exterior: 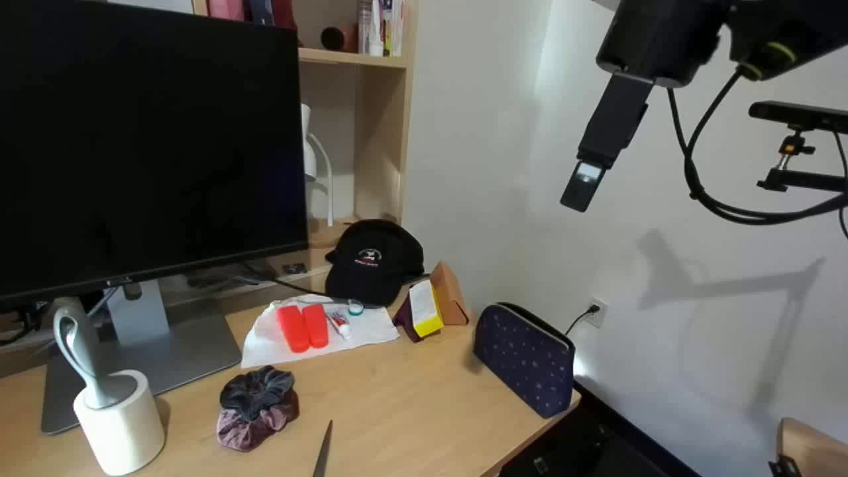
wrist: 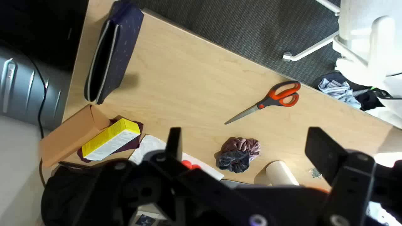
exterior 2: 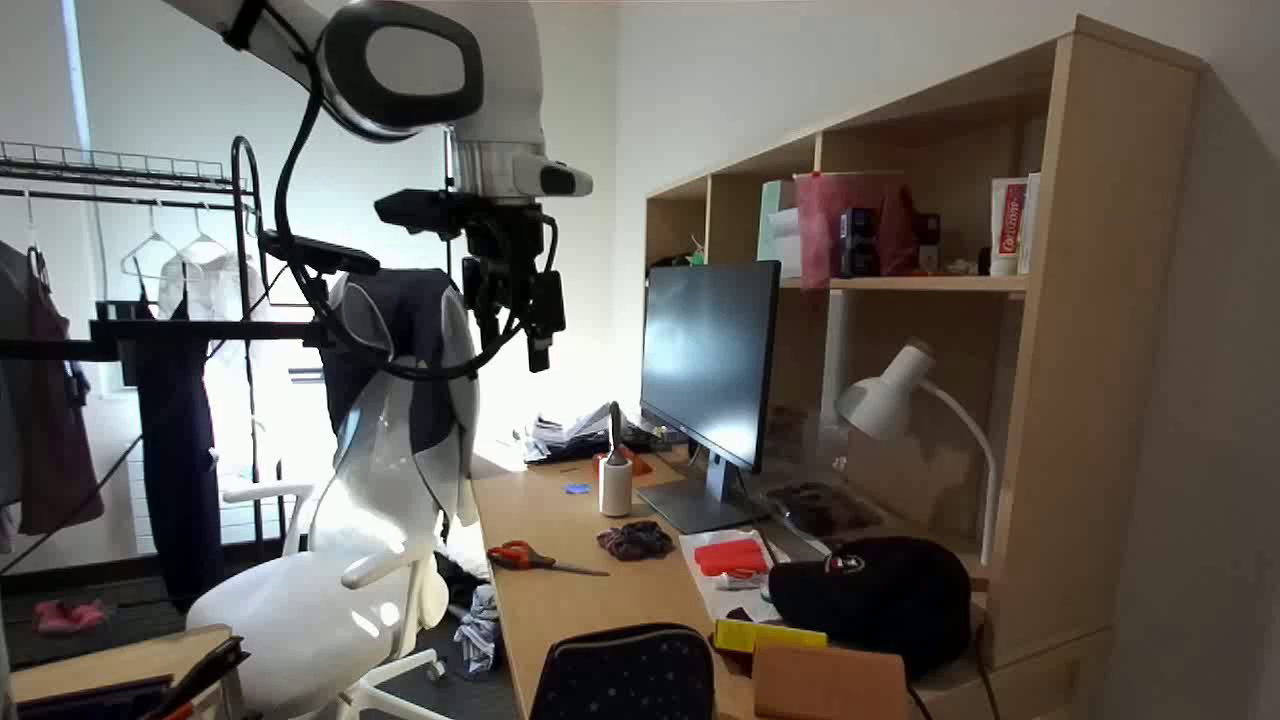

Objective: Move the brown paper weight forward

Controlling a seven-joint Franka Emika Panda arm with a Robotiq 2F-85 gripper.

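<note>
The dark navy pouch (wrist: 124, 53), speckled with small pale marks, stands upright near the corner of the wood-grained desk (wrist: 188, 78); its pale-edged mouth gapes in the wrist view, but the interior is too dark for contents to be made out. The brown paper weight (wrist: 69, 136), a plain tan block with flat faces and crisp edges, lies on the desk near the pouch and the wall (exterior: 477, 199); its long side runs just beside a yellow-and-white box (wrist: 111, 139), which rests on a maroon item (wrist: 134, 143) of uncertain kind. The bookcase (exterior 2: 1110, 350), of light wood, holds in its upper compartment a sheer pink bag (exterior 2: 815, 225) and an upright white-and-red tube (exterior 2: 1007, 230), and in the compartment below a white lamp (exterior 2: 885, 405) with a curved neck. A creased white sheet (exterior: 371, 334) bears 2 round-ended red pieces (exterior: 293, 329) and a small tube (exterior: 340, 326); beside it sits a domed black cap (exterior: 374, 258). Nearby, 2 scrunchies (wrist: 238, 153), mauve and dark grey, lie in velvety gathers; a white cylinder (exterior: 119, 427) carries a looped grey handle (exterior: 96, 391). Scissors (wrist: 270, 100) with orange-and-grey handles and a tapering blade lie near the desk's edge. The jaws hang above the desk, well apart from the brown paper weight; in the wrist view they stand widely parted, the scrunchies and white cylinder visible through the gap.
</note>
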